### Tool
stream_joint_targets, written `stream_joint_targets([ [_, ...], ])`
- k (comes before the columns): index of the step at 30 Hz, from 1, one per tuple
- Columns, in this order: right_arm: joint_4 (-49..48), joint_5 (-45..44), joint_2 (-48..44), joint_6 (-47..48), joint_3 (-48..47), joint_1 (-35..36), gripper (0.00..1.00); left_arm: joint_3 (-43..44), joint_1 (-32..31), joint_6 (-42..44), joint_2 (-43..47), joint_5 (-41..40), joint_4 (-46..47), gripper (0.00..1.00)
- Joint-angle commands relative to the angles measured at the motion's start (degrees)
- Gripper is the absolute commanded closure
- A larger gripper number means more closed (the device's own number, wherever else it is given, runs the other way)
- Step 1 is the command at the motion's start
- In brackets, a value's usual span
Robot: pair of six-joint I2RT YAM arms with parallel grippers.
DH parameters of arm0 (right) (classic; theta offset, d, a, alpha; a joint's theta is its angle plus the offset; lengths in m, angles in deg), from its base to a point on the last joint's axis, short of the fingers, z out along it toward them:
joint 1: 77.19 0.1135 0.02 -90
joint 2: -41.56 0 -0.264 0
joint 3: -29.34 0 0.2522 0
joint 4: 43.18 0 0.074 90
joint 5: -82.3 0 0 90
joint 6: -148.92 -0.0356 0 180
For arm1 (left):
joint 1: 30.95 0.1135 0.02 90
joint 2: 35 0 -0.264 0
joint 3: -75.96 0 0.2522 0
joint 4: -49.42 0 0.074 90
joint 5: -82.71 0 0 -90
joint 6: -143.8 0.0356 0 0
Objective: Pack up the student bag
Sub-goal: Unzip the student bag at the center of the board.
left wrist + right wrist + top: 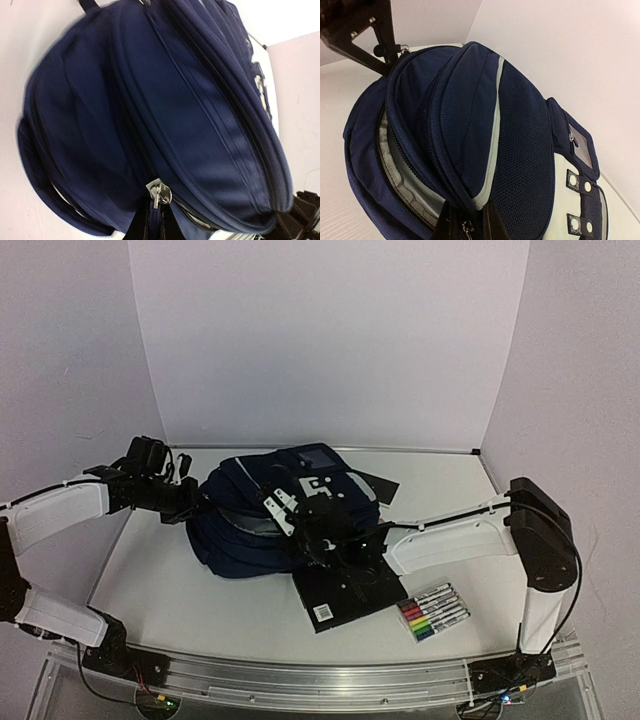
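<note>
Between your left gripper [152, 225] tips — zip pull [159, 193], clenched; right gripper [469, 231] clenches zip tab [466, 226]; student bag [235, 528] floppy — hold zips.

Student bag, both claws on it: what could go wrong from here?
1. The left claw pinches only the small metal zipper pull; it could slip out.
2. The right claw grips a second pull; tugging may shove the loose student bag into the markers.
</note>
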Motion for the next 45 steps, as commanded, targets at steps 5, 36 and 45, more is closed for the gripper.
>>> stream_joint_targets([
  [5, 3.0, 0.3, -11.5, -9.7, 5.8, -1.4, 0.98, 4.4, 8.1, 11.6, -3.3, 8.9, 5.7, 1.00],
  [36, 19.8, -13.0, 12.1, -22.2, -26.1, 3.7, 0.27, -7.7, 2.5, 7.9, 12.8, 19.2, 13.4, 1.00],
  [45, 19.1, -14.8, 6.1, -20.8, -21.8, 3.7, 1.00, -5.5, 4.7, 5.5, 10.0, 5.6, 7.7, 1.00],
])
